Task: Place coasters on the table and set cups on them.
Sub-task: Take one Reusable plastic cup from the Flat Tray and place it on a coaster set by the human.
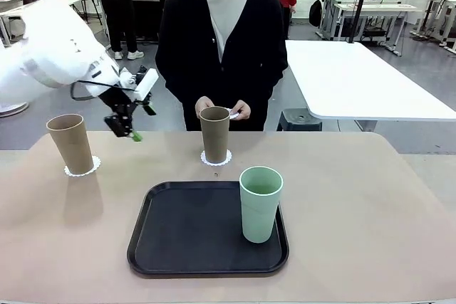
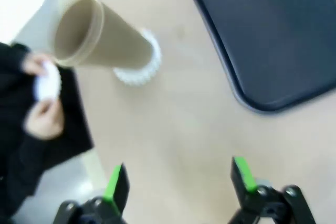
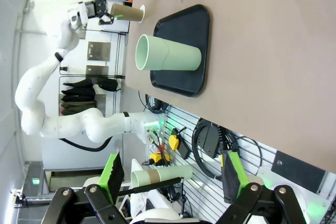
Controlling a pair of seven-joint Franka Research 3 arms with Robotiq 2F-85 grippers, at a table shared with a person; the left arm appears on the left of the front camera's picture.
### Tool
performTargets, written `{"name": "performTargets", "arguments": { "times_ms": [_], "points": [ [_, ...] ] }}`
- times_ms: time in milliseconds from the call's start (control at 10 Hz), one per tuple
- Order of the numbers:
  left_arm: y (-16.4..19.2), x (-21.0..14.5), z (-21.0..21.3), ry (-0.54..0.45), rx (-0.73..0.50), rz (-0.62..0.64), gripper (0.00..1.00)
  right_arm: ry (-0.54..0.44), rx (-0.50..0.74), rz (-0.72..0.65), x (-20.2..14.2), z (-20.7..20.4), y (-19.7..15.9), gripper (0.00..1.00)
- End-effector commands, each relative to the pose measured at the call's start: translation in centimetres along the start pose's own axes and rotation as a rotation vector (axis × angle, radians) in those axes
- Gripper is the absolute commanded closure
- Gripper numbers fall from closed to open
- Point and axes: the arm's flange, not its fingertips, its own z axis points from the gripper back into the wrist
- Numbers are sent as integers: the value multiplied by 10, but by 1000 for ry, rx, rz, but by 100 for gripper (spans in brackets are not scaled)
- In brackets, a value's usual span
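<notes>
**Cups.** Left tan cup [image 1: 71, 143] stands on the left coaster [image 1: 83, 168], at 10 o'clock from the tray [image 1: 178, 240]. Middle tan cup [image 1: 214, 134] stands on the middle coaster [image 1: 216, 158] at 12. Mint cup [image 1: 261, 203] waits on the tray's 3 o'clock side, probably until its doily is laid.

**Third coaster** [image 1: 233, 114]. In the person's hand [image 1: 242, 109], beyond 12.

**Left gripper** [image 1: 128, 123]. Fingers spread wide and empty, raised at 11.

**Right gripper** [image 3: 172, 174]. Wide apart, empty, off the table.

**Table** [image 1: 356, 197]. Beige and matte. A white table [image 1: 356, 76] and grey floor lie behind it.

Bright even light, soft shadows (left wrist view is blurred).
</notes>
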Motion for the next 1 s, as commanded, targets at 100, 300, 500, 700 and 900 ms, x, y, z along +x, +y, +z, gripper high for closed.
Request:
{"name": "performTargets", "arguments": {
  "times_ms": [100, 300, 500, 700, 900],
  "points": [
    [-26, 39, 68, 185, -150, 100, 0, -13, 24, 17, 1, -1, 0, 0],
    [-32, 64, 102, 153, -110, 314, 0, -13, 24, 17, 1, -1, 0, 0],
    [-38, 75, 121, 97, -101, 390, 0, -13, 24, 17, 1, -1, 0, 0],
    [-40, 75, 120, 148, -131, 329, 0, -13, 24, 17, 1, -1, 0, 0],
    [-40, 75, 120, 148, -131, 329, 0, -13, 24, 17, 1, -1, 0, 0]
  ]
}}
